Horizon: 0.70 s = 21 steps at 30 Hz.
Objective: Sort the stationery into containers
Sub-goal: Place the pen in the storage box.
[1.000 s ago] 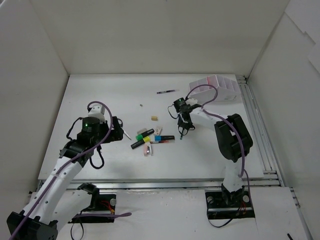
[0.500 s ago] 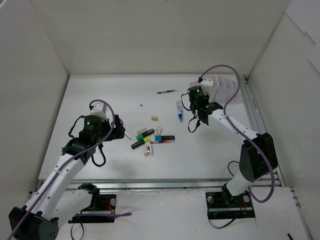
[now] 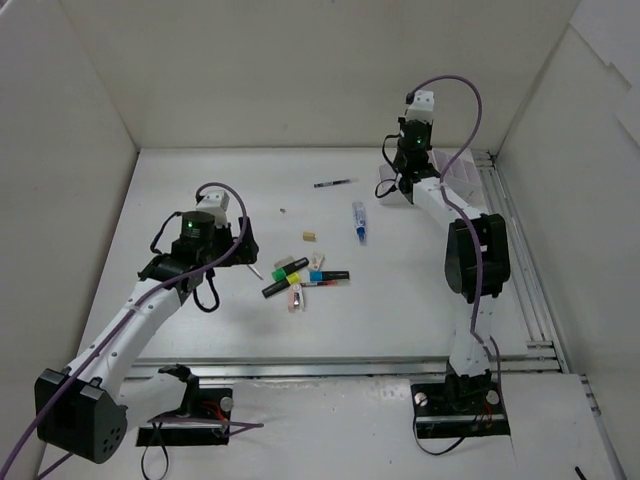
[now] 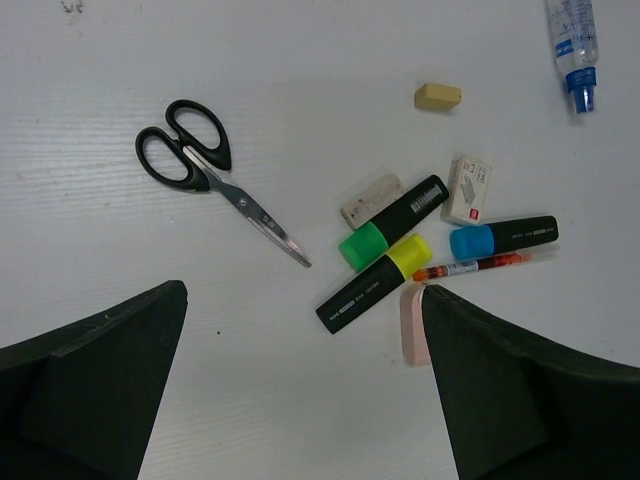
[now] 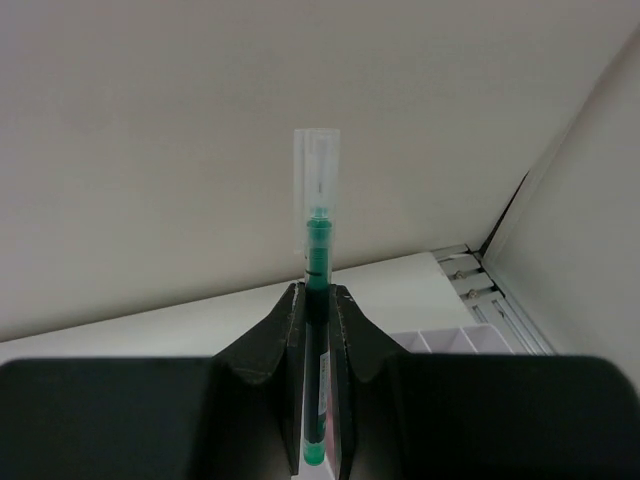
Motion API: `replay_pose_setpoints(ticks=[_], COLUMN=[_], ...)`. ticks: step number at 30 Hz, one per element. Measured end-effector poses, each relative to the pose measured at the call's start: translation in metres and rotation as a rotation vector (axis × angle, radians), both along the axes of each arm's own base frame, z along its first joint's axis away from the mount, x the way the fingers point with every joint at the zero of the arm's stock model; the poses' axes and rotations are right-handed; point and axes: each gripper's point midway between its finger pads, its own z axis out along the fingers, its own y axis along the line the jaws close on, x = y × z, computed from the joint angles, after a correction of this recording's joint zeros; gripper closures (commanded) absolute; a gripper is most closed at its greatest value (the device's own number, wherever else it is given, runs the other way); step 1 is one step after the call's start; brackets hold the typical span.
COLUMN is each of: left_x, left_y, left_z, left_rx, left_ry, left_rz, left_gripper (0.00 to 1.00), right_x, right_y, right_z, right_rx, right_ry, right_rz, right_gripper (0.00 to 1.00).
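Over on the right, the right gripper (image 5: 318, 300) is pressed together on a green pen (image 5: 318, 245); the pen stands straight up between the fingers, its clear cap at the top end, away from the gripper, with the back wall behind it; the white organiser (image 5: 470, 338) shows just below and to the right of the fingers, its dividers in view. From above, we see that arm reaching to the far right corner, over the organiser (image 3: 462, 178).

On the left, the left gripper (image 4: 303, 330) hangs above the pile with its jaws spread wide and nothing between them; its dark fingers (image 4: 95, 385) frame the bottom of the wrist view.

Below it lies the rest of the stationery, all on the table; the black-handled scissors (image 4: 215, 185) lie shut to the left, blades pointing at the markers; the green-capped marker (image 4: 395, 218) and the yellow-capped marker (image 4: 372, 288) lie side by side, touching; a greyish eraser (image 4: 370, 200) sits against the green one; a white boxed eraser (image 4: 467, 189) sits just above the blue-capped marker (image 4: 503, 238), and a thin orange pen (image 4: 470, 266) runs along under that marker; a pink piece (image 4: 413, 325) peeks out beside the right finger; a beige eraser (image 4: 438, 96) lies apart, farther out; the blue-tipped white tube (image 4: 575, 40) lies farther right; a thin black pen (image 3: 332, 183) lies alone near the back.
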Motion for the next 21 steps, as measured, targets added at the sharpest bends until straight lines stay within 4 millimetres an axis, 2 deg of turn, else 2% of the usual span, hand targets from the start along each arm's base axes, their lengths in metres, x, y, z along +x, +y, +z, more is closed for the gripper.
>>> replay_pose_setpoints(ticks=[3, 7, 11, 14, 17, 20, 21], left_x=[0.009, 0.024, 0.037, 0.049, 0.064, 0.076, 0.082], left_y=[-0.003, -0.007, -0.011, -0.018, -0.028, -0.037, -0.041], left_z=[0.003, 0.006, -0.001, 0.0, 0.008, 0.019, 0.024], left_rx=[0.009, 0.022, 0.039, 0.047, 0.055, 0.078, 0.089], left_ry=[-0.006, -0.017, -0.003, 0.0, -0.027, -0.069, -0.087], left_rz=[-0.02, -0.052, -0.096, -0.148, -0.215, -0.294, -0.323], left_gripper=[0.01, 0.01, 0.01, 0.01, 0.01, 0.01, 0.0], right_x=[0.024, 0.04, 0.044, 0.043, 0.035, 0.025, 0.022], right_y=[-0.016, -0.04, -0.053, -0.05, -0.044, -0.039, -0.039], right_z=[-0.019, -0.052, -0.07, -0.079, -0.103, -0.124, -0.126], right_rx=[-0.04, -0.065, -0.056, -0.038, -0.025, -0.006, -0.006], right_ry=[0.007, 0.045, 0.069, 0.065, 0.105, 0.149, 0.152], right_rz=[-0.008, -0.018, -0.001, 0.031, 0.064, 0.086, 0.085], right_gripper=[1.0, 0.99, 0.97, 0.92, 0.88, 0.62, 0.47])
